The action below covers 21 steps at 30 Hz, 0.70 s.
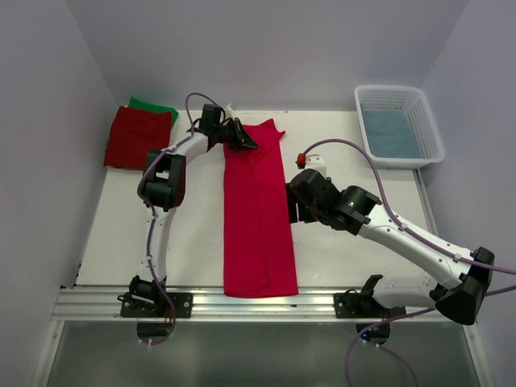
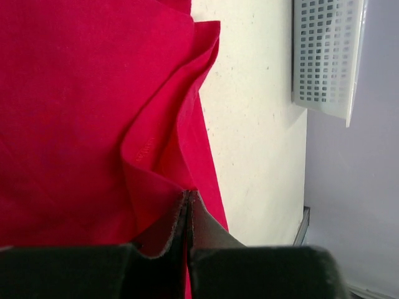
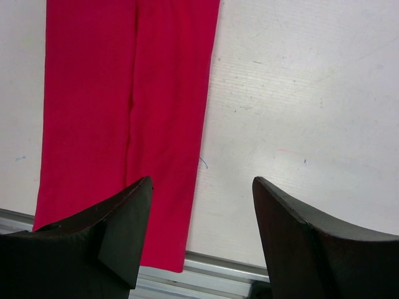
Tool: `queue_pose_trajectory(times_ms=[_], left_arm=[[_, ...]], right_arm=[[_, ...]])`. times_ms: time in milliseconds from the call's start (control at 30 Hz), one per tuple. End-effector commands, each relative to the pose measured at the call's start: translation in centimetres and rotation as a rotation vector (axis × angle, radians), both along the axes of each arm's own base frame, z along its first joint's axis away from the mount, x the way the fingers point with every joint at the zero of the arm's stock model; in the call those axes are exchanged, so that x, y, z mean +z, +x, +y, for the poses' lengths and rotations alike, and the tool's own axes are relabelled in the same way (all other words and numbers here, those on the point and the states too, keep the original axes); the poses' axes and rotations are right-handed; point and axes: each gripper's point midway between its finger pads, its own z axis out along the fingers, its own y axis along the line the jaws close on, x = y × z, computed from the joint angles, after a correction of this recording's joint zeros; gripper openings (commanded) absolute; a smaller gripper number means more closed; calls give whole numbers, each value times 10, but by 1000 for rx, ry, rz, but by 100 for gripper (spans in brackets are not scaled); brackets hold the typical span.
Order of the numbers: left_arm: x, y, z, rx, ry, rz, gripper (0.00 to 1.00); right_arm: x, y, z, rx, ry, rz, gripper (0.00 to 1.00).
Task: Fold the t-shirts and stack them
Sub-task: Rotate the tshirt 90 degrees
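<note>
My left gripper [image 2: 188, 196] sits closest to its wrist camera, its two dark fingers [image 2: 156, 249] pressed together. They are pinching a raised fold at the far end of the pink shirt [image 2: 75, 112]. The cloth rises from the table [image 2: 255, 124] into the pinch in a soft ridge. Ahead of the fingertips and to their left the rest of the shirt lies flat.

From above, the pink shirt is a long narrow strip folded lengthwise. It runs from my left gripper at its far end back to the metal rail [image 1: 258, 305] at the near edge of the table.

My right gripper [image 3: 202, 184] hangs over the table just beside the shirt's right edge, about halfway along the strip. Its fingers [image 3: 118, 230] are spread wide with nothing between them. In its wrist view the left finger sits over the edge of the pink cloth and the right finger over bare table.

Well off to the left of my left gripper, a dark red shirt [image 1: 137, 137] lies folded in the far corner. A green shirt [image 1: 153, 106] peeks out behind it, touching it. Far to the right, beyond my right gripper, a white basket [image 1: 399, 97] holds a blue cloth [image 1: 391, 133]
</note>
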Motion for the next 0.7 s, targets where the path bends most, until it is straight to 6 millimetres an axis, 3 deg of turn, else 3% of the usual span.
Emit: queue_pose_trajectory(times_ms=[0,200,367,567,667], left_arm=[[6,-3,-7,-30,-35,-19,1],[14,-14,-23,-78,-43,-35,0],[9,-26,-35,-107,-34,-27,0],[1,-31,-38,-109,-32,-11,0],[8,-21,-30,-65,33,-70,0]], right_arm=[[10,5,-7,-33,17,-47,69],[9,5,-11,-41,13,-47,68],[9,5,-12,-44,16,-50,68],[9,4,-16,-50,18,-55,68],[9,4,-18,-53,18,-53,68]])
